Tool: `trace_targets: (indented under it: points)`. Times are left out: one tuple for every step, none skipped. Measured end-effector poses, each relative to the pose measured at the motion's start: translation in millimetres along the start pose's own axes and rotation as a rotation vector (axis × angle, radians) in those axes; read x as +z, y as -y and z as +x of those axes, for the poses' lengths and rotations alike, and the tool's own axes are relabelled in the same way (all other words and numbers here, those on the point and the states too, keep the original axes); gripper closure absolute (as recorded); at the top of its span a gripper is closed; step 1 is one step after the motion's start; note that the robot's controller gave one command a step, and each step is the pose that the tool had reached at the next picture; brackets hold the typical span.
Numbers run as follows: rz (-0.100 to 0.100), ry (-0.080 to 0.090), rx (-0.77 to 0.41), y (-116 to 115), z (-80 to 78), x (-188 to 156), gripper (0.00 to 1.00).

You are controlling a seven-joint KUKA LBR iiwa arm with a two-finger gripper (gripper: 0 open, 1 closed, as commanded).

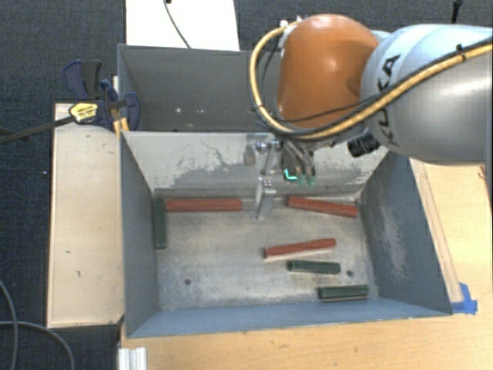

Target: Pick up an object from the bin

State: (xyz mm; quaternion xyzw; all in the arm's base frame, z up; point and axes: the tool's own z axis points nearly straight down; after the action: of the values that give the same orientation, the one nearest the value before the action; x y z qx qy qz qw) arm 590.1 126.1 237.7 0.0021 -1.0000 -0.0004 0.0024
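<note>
Robot gripper [263, 203] lowered between two red-brown bars at the back of a grey metal bin [137, 253].

The left red-brown bar [202, 204] lies flat along the foot of the back wall, its right end just beside the gripper's tip. The right red-brown bar [322, 206] lies nearly in line with it, slightly tilted, its left end near the gripper's other side. The gripper stands in the gap between them. Whether it is wide or narrow cannot be told. Toward the front, right of centre, a third red-brown bar [300, 248] lies apart. A dark green bar [313, 267] lies just in front of it, and a second dark green bar [343, 291] lies nearer the front wall. A third dark green bar [159, 223] lies along the left wall.
</note>
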Motion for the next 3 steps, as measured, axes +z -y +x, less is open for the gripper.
trace_targets:
  points:
    - [0.003,-0.001,-0.190,122.3,19.3,152.7,0.00]
    - [0.000,0.007,-0.189,118.2,16.9,148.4,1.00]
    - [0.000,0.007,-0.186,118.2,16.8,148.4,0.00]
